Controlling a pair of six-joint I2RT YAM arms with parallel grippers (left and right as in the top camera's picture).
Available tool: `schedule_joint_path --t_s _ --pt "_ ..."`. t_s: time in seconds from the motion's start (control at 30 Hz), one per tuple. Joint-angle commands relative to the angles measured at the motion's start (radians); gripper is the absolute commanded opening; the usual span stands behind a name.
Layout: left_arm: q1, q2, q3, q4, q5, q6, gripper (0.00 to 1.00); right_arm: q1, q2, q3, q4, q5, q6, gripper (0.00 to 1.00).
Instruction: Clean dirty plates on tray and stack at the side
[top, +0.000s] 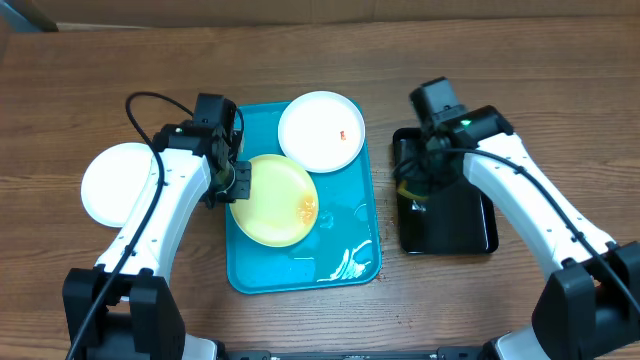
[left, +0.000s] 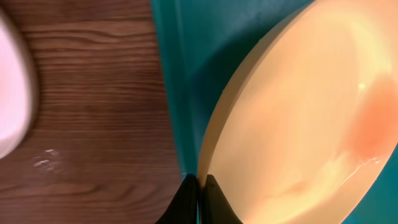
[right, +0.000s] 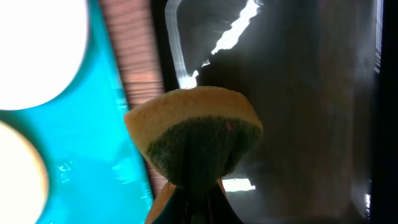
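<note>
While left gripper pinches orange-smeared yellow plate, right gripper clenches sponge.

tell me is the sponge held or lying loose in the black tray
Held. The right wrist view shows the sponge pinched and folded in the right gripper, over the black tray.

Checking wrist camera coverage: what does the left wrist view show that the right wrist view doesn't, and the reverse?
Left wrist only: the left gripper pinching the rim of the yellow plate. Right wrist only: the right gripper clamping a sponge over the black tray. Both: the turquoise tray, the yellow plate and the wood table.
</note>
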Motion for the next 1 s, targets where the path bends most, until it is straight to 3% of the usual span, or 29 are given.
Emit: schedule_joint_path --t_s 0.0,0.37,0.57,0.83,0.97 --pt "-0.057 0.006 0.055 -0.035 -0.152 -0.027 0.04 -0.046 0.045 -0.074 0.032 -0.013 0.004 0.04" --pt "-0.402 0.006 0.078 -0.189 -0.74 -0.275 0.04 -0.063 0.109 -0.199 0.148 -0.013 0.013 0.04" --pt "-0.518 0.006 0.112 -0.277 -0.912 -0.357 0.04 -0.063 0.109 -0.232 0.193 -0.013 0.013 0.05" --pt "-0.634 0.006 0.175 -0.324 -1.08 -0.356 0.04 -0.063 0.109 -0.293 0.253 -0.013 0.035 0.07" --pt "-0.685 0.006 0.208 -0.353 -1.096 -0.347 0.04 -0.063 0.109 -0.303 0.258 -0.013 0.036 0.07"
